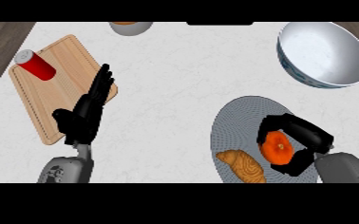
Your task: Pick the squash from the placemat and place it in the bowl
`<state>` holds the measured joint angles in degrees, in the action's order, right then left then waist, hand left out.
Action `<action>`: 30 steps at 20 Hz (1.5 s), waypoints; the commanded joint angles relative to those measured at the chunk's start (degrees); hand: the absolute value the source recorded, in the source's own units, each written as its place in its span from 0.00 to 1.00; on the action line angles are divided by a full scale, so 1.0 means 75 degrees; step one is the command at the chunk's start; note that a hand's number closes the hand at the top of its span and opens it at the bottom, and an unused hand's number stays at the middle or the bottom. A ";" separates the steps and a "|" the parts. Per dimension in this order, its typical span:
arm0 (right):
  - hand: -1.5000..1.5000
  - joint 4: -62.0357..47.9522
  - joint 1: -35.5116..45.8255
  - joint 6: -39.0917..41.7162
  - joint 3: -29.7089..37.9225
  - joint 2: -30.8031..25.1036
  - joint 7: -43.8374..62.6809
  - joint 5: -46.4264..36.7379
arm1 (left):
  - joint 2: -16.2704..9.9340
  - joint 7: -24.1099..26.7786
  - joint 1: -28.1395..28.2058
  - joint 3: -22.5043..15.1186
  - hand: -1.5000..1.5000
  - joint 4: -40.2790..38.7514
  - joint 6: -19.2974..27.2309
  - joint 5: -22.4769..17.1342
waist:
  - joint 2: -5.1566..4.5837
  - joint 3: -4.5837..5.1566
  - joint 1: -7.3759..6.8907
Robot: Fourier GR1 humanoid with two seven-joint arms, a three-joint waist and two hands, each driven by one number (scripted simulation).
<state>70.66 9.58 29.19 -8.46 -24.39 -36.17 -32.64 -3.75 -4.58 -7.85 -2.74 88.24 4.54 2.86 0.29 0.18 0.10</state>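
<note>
The white desk (pixel 182 76) holds a grey mat (pixel 242 111) at the lower right. On the mat, the right hand (pixel 301 140) curls around the orange squash (pixel 277 148). A croissant (pixel 242 165) lies just beside it. The bowl (pixel 319 52) sits at the top right. The left hand (pixel 88 111) is open with straight fingers, over a wooden board (pixel 52 88) with a red can (pixel 35 65)

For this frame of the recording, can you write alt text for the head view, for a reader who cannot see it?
The robot's right hand curls round an orange squash on a round grey placemat, beside a croissant. A white bowl stands further back on the right. The left hand rests open by a wooden cutting board carrying a red can.
</note>
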 commanded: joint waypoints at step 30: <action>1.00 0.6663 -0.0638 -0.0093 0.4770 -0.3092 0.5629 0.8551 | 0.0264 0.0093 -0.0013 -0.0115 0.50 -0.0170 0.0087 0.0230 | -0.0031 -0.0011 -0.0018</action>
<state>120.58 -1.17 30.65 24.08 -42.60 -3.53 23.70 -2.45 -4.43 -8.24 -3.03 87.62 4.72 3.89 0.10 0.09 0.30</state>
